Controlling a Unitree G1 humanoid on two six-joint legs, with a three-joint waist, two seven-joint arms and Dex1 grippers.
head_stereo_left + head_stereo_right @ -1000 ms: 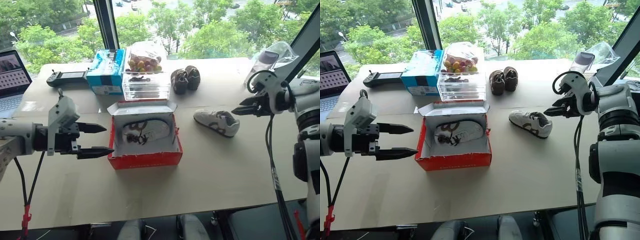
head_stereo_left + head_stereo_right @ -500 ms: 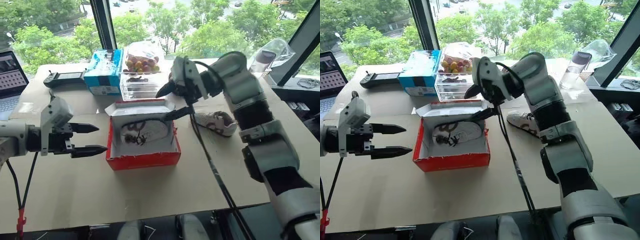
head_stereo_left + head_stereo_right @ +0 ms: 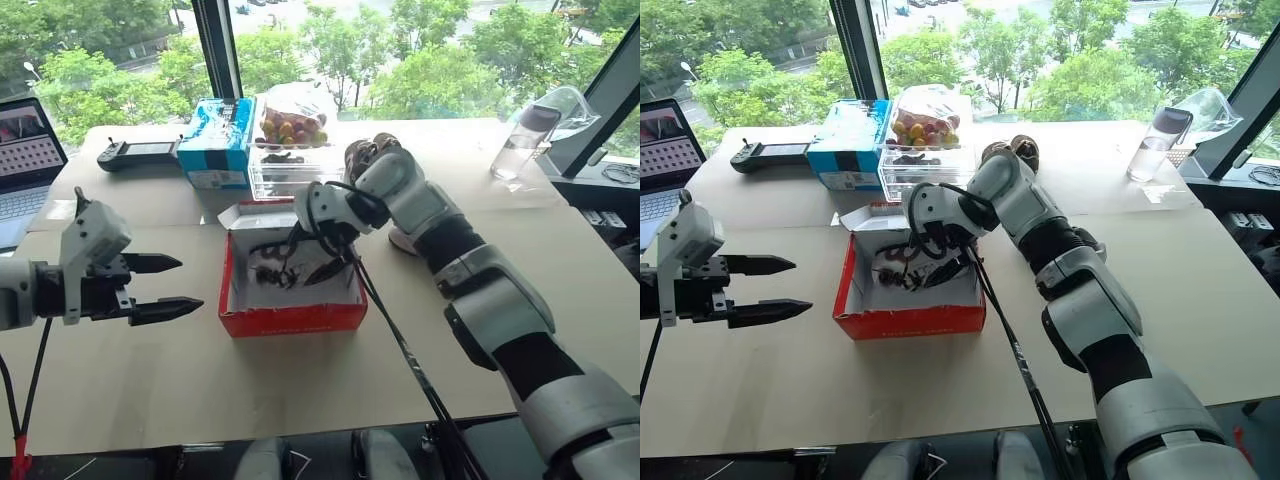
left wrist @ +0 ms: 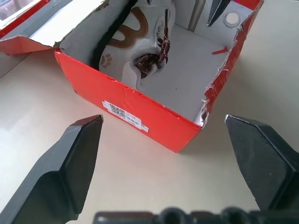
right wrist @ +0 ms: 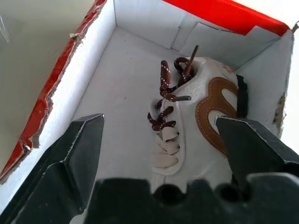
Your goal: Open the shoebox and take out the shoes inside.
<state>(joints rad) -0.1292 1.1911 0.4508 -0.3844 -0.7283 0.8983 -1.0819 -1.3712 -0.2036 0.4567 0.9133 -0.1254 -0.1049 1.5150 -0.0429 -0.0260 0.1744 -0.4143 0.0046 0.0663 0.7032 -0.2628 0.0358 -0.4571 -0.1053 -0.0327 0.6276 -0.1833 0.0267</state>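
Right gripper [image 5: 159,140] gaped over white tan-trimmed sneaker [image 5: 196,116] inside red cardboard shoebox [image 4: 154,126]; risk: snagging loose laces, dragging box; left gripper [image 3: 165,287] open, empty.

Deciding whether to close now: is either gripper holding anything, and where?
Nothing is held. The right gripper is open over the shoe inside the shoebox, not gripping it. The left gripper is open beside the box.

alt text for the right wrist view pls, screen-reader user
The open right gripper hangs over a white sneaker with tan trim and dark laces, lying on its side in the white interior of the open red shoebox. Its two black fingers straddle the shoe without touching it.
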